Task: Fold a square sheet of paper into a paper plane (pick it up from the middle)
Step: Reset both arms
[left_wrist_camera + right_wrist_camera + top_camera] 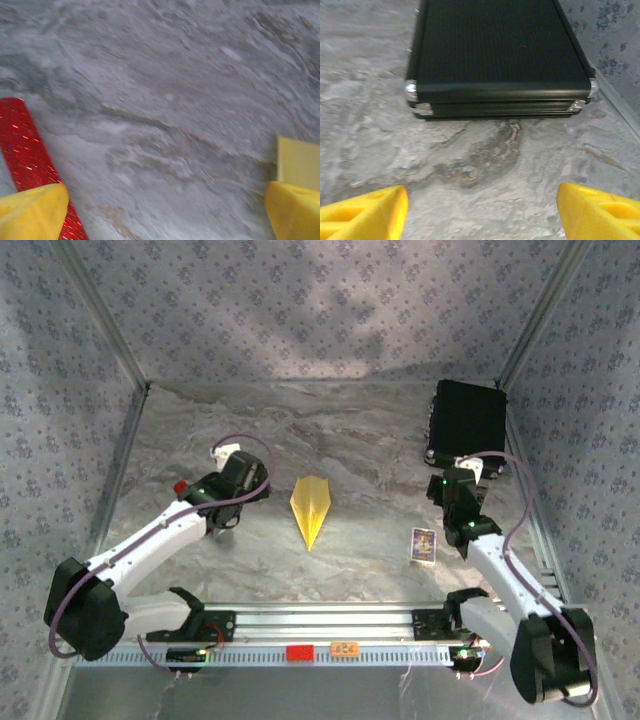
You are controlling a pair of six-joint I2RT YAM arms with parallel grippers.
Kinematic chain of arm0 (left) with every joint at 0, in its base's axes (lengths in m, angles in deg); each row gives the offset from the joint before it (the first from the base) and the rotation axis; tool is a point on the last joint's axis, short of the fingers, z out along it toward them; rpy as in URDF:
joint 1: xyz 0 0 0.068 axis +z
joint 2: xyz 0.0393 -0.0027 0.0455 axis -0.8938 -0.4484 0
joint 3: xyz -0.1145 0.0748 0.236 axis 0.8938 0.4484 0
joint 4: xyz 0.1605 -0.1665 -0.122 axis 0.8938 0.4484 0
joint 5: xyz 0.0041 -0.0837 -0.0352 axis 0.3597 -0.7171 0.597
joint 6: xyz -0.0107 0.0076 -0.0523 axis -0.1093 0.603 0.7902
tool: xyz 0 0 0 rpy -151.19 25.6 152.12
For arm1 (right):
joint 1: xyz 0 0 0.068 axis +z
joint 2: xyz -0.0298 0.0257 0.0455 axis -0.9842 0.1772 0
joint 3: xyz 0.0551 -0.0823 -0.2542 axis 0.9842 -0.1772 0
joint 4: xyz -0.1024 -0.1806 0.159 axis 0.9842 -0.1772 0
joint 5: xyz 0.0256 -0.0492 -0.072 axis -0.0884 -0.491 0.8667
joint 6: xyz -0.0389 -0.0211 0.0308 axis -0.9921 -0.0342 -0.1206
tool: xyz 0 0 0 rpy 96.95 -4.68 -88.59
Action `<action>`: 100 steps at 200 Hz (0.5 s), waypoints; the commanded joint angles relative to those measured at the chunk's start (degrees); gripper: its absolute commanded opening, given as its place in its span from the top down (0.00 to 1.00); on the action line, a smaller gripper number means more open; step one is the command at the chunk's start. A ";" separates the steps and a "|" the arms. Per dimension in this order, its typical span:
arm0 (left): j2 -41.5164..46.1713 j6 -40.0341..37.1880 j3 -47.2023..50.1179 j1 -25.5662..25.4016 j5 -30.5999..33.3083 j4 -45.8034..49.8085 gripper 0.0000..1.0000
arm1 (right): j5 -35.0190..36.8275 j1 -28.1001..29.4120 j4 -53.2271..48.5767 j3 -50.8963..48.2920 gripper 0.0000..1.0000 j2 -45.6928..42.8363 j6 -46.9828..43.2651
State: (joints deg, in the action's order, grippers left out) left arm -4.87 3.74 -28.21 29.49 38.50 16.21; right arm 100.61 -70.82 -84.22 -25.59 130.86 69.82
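Paper plane (pixel 311 510) lies flat, untouched. Left gripper (pixel 165 200) spread wide, empty; right gripper (pixel 482 195) spread, empty, facing black case (pixel 500 50). Printed card (pixel 423 544): text too small to read

The left arm (pixel 150 540) reaches from its base at the near edge of the table (pixel 350 430) toward the left middle. The left end effector (pixel 228 510) tips down well above the surface, its yellow fingertips (pixel 32 212) spread wide with nothing between them. The right arm (pixel 500 560) stretches toward the far right corner. The right end effector (pixel 458 478) hangs low, fingers wide apart and empty.
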 commanded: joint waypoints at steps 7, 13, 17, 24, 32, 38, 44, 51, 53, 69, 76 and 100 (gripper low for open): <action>0.39 -6.85 -1.46 7.04 1.33 -3.39 0.00 | -3.35 -3.97 8.74 0.13 0.20 6.18 -5.45; 0.26 -7.81 -1.27 8.28 1.55 -4.45 0.00 | -5.18 -4.54 11.07 -0.10 0.20 7.40 -5.72; 0.24 -8.22 -1.18 9.08 1.92 -5.01 0.00 | -6.12 -4.87 13.25 -0.56 0.20 8.22 -5.99; 0.24 -9.03 -0.85 10.19 2.66 -5.98 0.00 | -7.61 -5.18 17.67 -1.67 0.20 9.94 -6.88; 0.44 -10.50 0.06 11.21 3.10 -8.04 0.00 | -8.33 -5.34 22.38 -2.70 0.20 12.14 -8.16; 0.48 -11.41 0.99 12.09 3.04 -9.57 0.00 | -9.28 -5.36 25.55 -3.27 0.20 13.97 -9.03; 0.42 -12.38 1.76 12.96 2.68 -10.83 0.00 | -11.39 -5.37 29.01 -3.91 0.20 15.39 -10.52; 0.42 -14.83 2.99 13.69 2.14 -13.27 0.00 | -13.66 -5.28 33.73 -5.08 0.20 16.81 -12.11; 0.42 -15.53 3.47 13.90 2.06 -14.07 0.00 | -14.33 -5.21 35.07 -5.36 0.21 17.19 -12.52; 0.35 -20.83 6.33 15.17 1.95 -19.33 0.00 | -17.42 -4.82 35.45 -4.28 0.22 19.82 -16.48; 0.41 -21.93 7.16 16.04 2.21 -20.80 0.00 | -17.61 -4.82 35.66 -3.90 0.22 20.47 -17.69; 0.78 -23.47 10.12 19.39 -0.92 -25.50 0.00 | -20.48 -5.68 46.37 -8.58 0.21 21.42 -20.48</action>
State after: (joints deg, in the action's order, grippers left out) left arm -4.90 -14.32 -20.19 46.26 39.35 -0.99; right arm 84.94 -75.80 -51.77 -30.77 151.66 54.76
